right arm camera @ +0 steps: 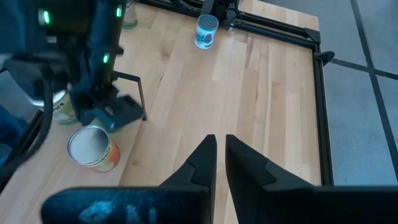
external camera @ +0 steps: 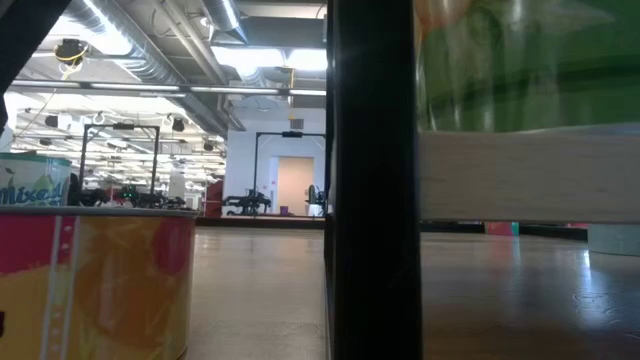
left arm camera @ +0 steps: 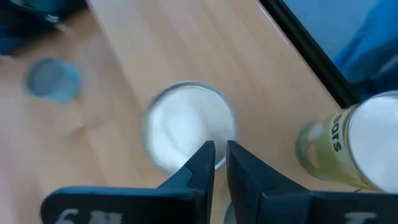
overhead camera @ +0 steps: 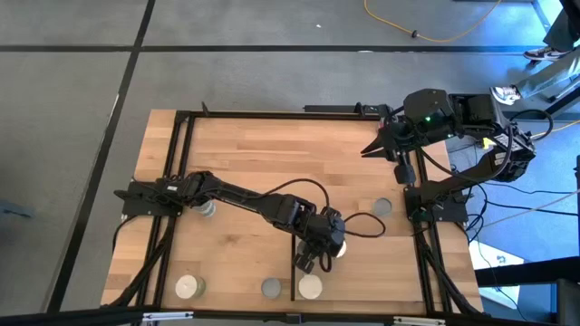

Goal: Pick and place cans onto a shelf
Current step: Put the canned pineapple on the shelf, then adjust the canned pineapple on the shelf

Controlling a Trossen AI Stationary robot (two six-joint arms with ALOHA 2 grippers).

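Left gripper (overhead camera: pixel 311 263), lower centre of the high view, fingers nearly together, grips nothing; it hangs above a white-topped round can (left arm camera: pixel 188 126), apparently moving off. 4 more cans stand along the table's lower edge and right side. Right gripper (right arm camera: pixel 216 158), upper right, waits, fingers nearly closed, empty.

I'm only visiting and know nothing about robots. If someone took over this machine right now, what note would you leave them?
Left gripper: shut, empty, moving off above a white-topped can at the table's front middle.
Right gripper: shut, empty, parked over the far right of the table.
Other cans stand loose on the table: front-left can, grey can, right-side can.
Done: white-topped cans sit on the shelf.
Left: pick up and shelve the rest.
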